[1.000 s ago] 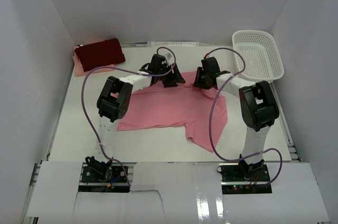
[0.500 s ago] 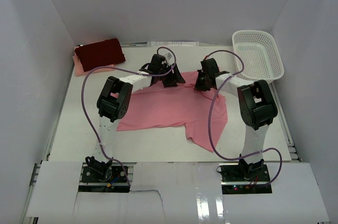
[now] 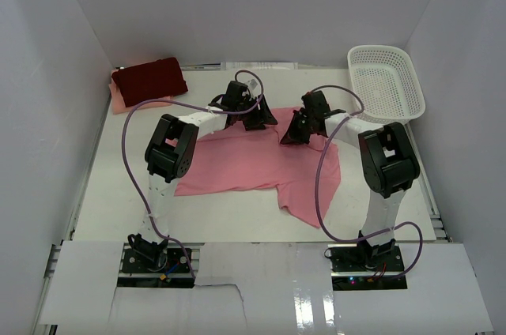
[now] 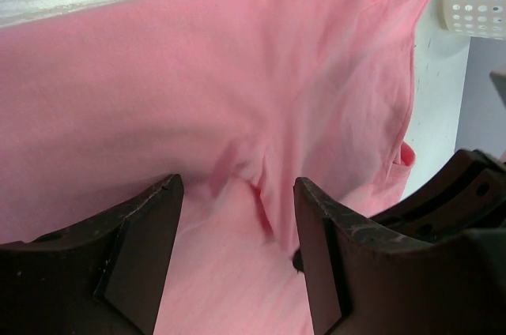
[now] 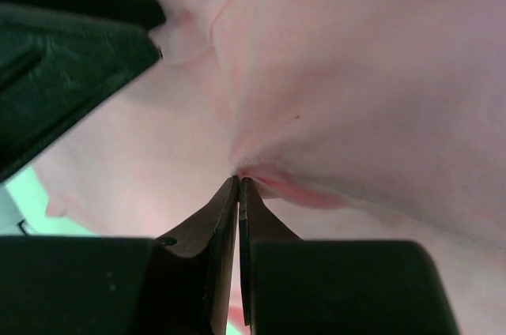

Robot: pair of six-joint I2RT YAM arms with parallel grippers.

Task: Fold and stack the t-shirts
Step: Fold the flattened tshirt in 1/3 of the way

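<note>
Between the closed tips of the right gripper (image 5: pixel 237 179), a small pinch of the salmon-pink t-shirt (image 5: pixel 356 74) is held. The jaws are pressed fully together, and the cloth is drawn into puckers radiating from the nip. The grip is judged to be taken on the edge of a flap already folded over onto the shirt, so that this edge can be drawn into place.

Just to the left of that gripper, the left gripper (image 4: pixel 236 186) is held wide open over the same shirt, with a raised wrinkle lying between its fingers. Nothing is gripped by it, and whether its tips touch the cloth cannot be told. It is judged to be kept still there while the right gripper draws the edge into place.

Toward the bases from both grippers, the rest of the shirt is spread on the table (image 3: pixel 126 185).

Well away to the left of the left gripper, a dark maroon-red t-shirt (image 3: pixel 149 77) is laid folded upon a pale peach-pink t-shirt (image 3: pixel 118 103), evidently as the stack. Off to the right of the right gripper, a white mesh basket (image 3: pixel 379 49) is set apart.
</note>
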